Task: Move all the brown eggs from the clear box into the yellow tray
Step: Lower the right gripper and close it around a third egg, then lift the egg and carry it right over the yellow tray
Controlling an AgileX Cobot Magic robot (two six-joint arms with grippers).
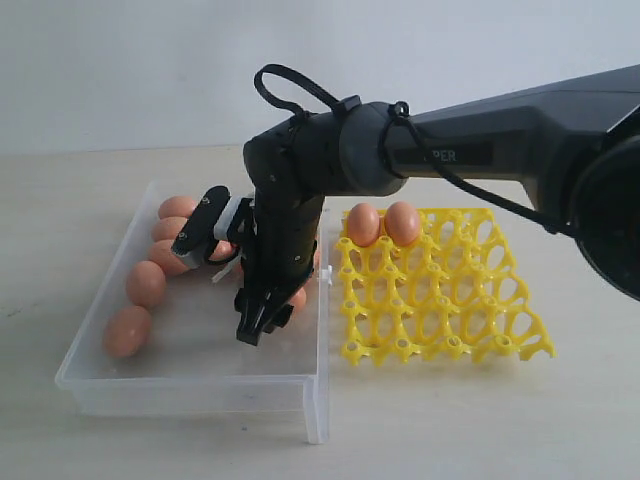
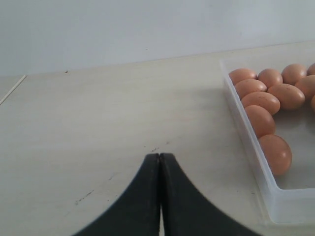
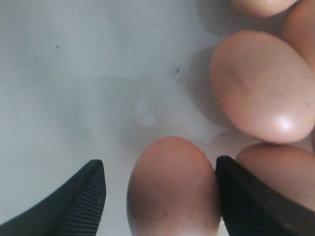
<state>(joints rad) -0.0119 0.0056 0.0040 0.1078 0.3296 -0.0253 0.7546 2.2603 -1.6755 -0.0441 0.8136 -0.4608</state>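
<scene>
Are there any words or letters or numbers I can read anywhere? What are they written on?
"PER" - pale letters on the black right arm; anything before them is too blurred to read.
There is nothing to read on the brown eggs, the clear box or the yellow tray.

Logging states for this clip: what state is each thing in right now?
Right gripper: open, jaws either side of an egg in the clear box.
Left gripper: shut, empty, over the table.
Clear box: open-topped, several brown eggs inside.
Yellow tray: two eggs seated, other visible cups empty.
</scene>
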